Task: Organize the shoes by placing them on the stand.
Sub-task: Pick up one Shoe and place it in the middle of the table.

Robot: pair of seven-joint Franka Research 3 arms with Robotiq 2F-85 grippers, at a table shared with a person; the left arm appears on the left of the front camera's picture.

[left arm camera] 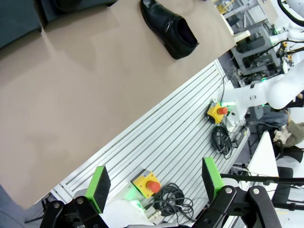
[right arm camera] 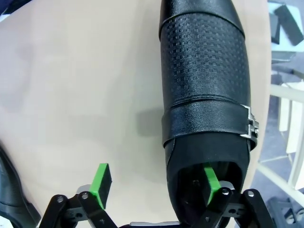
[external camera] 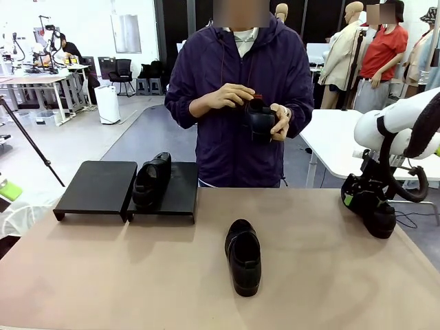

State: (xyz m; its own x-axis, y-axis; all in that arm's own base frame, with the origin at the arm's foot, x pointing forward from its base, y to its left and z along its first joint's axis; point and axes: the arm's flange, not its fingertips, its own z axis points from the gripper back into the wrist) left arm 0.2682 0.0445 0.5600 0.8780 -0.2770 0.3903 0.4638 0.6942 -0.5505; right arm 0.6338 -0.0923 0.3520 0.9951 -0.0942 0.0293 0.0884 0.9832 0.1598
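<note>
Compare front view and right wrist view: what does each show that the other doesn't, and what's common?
Front, not right wrist: the person's hands around the held shoe; the stand with the racked shoe on its right panel and its left panel bare.
Right wrist, not front: the right gripper is open, with one green pad inside the edge shoe opening and the other outside; the strap's metal buckle.
Both: the edge shoe at the table right side, with the right arm on it.

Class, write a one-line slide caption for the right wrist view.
Open right hand straddles the side wall of a black shoe on the table, one finger inside its opening.
</note>
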